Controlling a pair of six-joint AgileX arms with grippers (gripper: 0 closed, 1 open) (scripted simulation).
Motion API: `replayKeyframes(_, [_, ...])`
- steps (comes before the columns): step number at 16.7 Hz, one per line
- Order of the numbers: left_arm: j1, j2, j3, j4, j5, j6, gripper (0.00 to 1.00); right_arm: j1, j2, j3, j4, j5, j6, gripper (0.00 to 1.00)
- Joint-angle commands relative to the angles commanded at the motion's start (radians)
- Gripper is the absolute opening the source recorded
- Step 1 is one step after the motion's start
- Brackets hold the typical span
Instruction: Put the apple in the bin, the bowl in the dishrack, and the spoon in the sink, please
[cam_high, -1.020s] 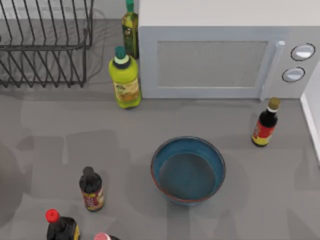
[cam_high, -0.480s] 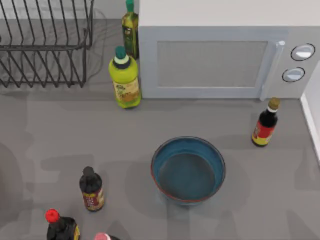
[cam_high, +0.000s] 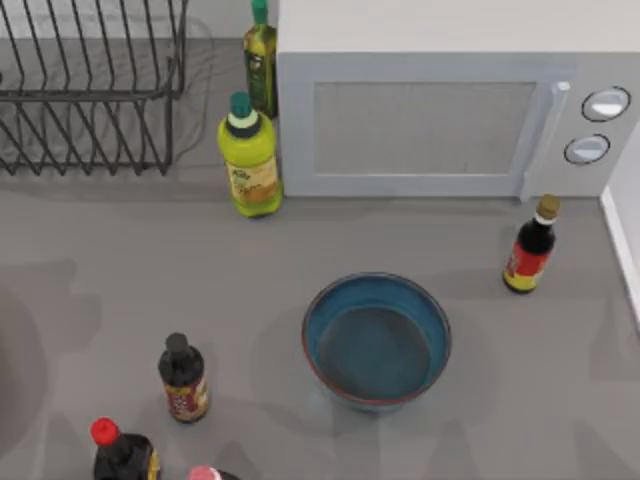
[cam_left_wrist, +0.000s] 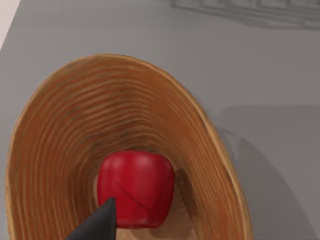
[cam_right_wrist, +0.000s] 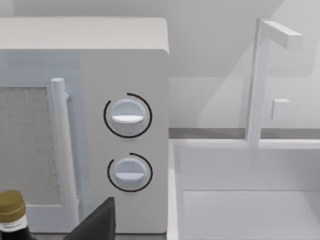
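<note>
The teal-blue bowl (cam_high: 376, 340) with a reddish rim stands upright on the grey table, right of centre. The dark wire dishrack (cam_high: 90, 90) sits at the back left. The red apple (cam_left_wrist: 135, 189) lies inside a ribbed wooden basket (cam_left_wrist: 65, 125); I cannot tell whether this is the bin. A dark tip of my left gripper (cam_left_wrist: 100, 225) hangs just over the apple's near side. The white sink (cam_right_wrist: 245, 200) with its tap lies right of the microwave, and a dark tip of my right gripper (cam_right_wrist: 97, 222) points toward it. The spoon is out of view.
A white microwave (cam_high: 450, 110) fills the back. A yellow-green bottle (cam_high: 250, 160) and an olive-oil bottle (cam_high: 260, 60) stand by its left corner. A soy bottle (cam_high: 530, 250) stands at the right. Dark sauce bottles (cam_high: 182, 380) cluster at the front left.
Soft shadows on the left part of the table have shifted. The bowl, bottles and dishrack have not moved.
</note>
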Motion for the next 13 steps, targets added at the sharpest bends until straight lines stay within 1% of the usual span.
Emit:
replayKeyframes(4, [-0.036,-0.372,-0.259,0.238,0.060,-0.039,1.00,0.000,0.000,0.000,0.000,0.000,0.000,1.00])
replayKeyframes(7, [-0.057,-0.581,-0.414,0.388,0.096,-0.064,1.00,0.000,0.000,0.000,0.000,0.000,0.000,1.00])
replayKeyframes(10, [-0.070,-0.698,-0.512,0.487,0.118,-0.082,1.00,0.000,0.000,0.000,0.000,0.000,0.000,1.00])
replayKeyframes(13, [-0.073,-0.723,-0.534,0.510,0.123,-0.086,1.00,0.000,0.000,0.000,0.000,0.000,0.000,1.00])
